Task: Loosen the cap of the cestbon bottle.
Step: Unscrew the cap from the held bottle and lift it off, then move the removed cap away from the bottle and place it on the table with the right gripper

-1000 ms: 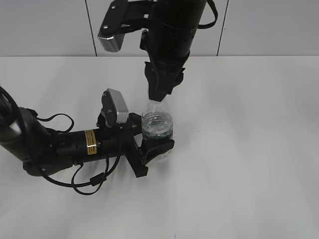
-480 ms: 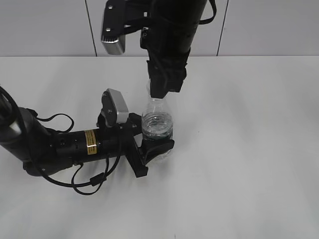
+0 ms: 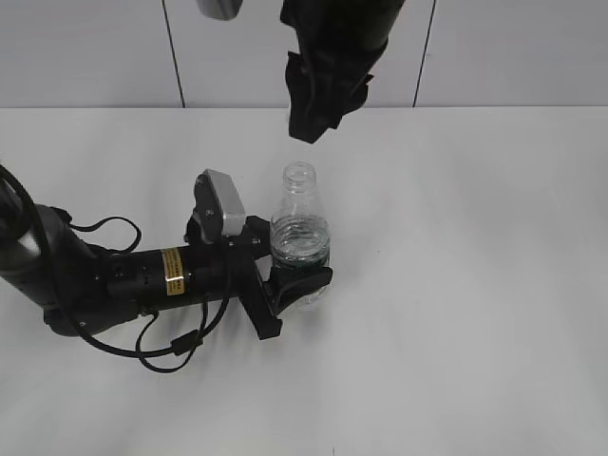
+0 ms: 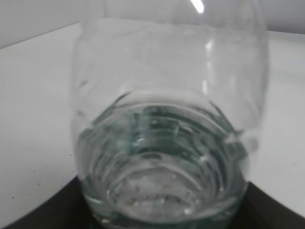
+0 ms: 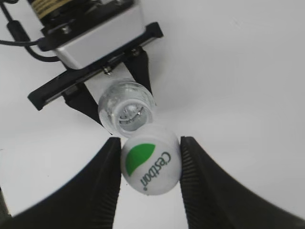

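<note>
The clear cestbon bottle (image 3: 300, 228) stands upright on the white table, its threaded neck open and capless. My left gripper (image 3: 296, 277) is shut on its lower body; the left wrist view is filled by the bottle (image 4: 167, 124). My right gripper (image 3: 309, 128) hangs above the bottle's mouth. In the right wrist view, the right gripper (image 5: 150, 164) is shut on the white cap (image 5: 150, 164) with its green leaf mark, lifted clear of the open bottle neck (image 5: 127, 107) below.
The left arm (image 3: 123, 280) lies along the white table (image 3: 475, 285) with its cables to the left of the bottle. A grey wall (image 3: 513, 47) stands behind the table's far edge.
My right gripper has risen off the bottle neck, taking the cap with it. The neck now stands open. The left gripper and bottle have not moved.
</note>
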Robot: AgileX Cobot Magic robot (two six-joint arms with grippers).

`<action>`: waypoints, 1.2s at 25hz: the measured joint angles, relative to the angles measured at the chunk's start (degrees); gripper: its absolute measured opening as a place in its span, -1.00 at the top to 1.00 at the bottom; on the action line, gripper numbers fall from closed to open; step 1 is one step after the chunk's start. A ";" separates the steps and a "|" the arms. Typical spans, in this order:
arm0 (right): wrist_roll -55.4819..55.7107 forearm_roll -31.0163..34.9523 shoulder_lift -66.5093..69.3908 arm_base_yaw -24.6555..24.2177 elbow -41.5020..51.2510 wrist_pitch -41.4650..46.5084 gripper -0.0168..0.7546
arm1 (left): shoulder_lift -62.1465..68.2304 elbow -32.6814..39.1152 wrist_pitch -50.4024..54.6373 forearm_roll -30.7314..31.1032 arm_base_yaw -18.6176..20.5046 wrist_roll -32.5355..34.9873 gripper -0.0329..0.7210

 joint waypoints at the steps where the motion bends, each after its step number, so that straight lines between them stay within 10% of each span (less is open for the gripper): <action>1: 3.94 -1.39 -0.49 0.00 0.00 0.00 0.21 | 0.00 0.00 0.00 0.00 0.00 0.00 -0.19; 11: 37.07 -12.71 -3.01 -3.25 0.00 0.00 0.21 | 0.00 0.00 0.00 -0.32 0.00 0.00 -0.19; 22: 43.64 -7.41 -4.07 -18.72 4.57 0.00 0.21 | 0.00 0.00 0.00 -0.37 0.00 -0.04 -0.19; 30: 43.88 -7.08 -4.12 -19.86 20.91 -2.82 0.21 | 0.00 0.00 0.00 -0.91 0.00 -0.04 -0.19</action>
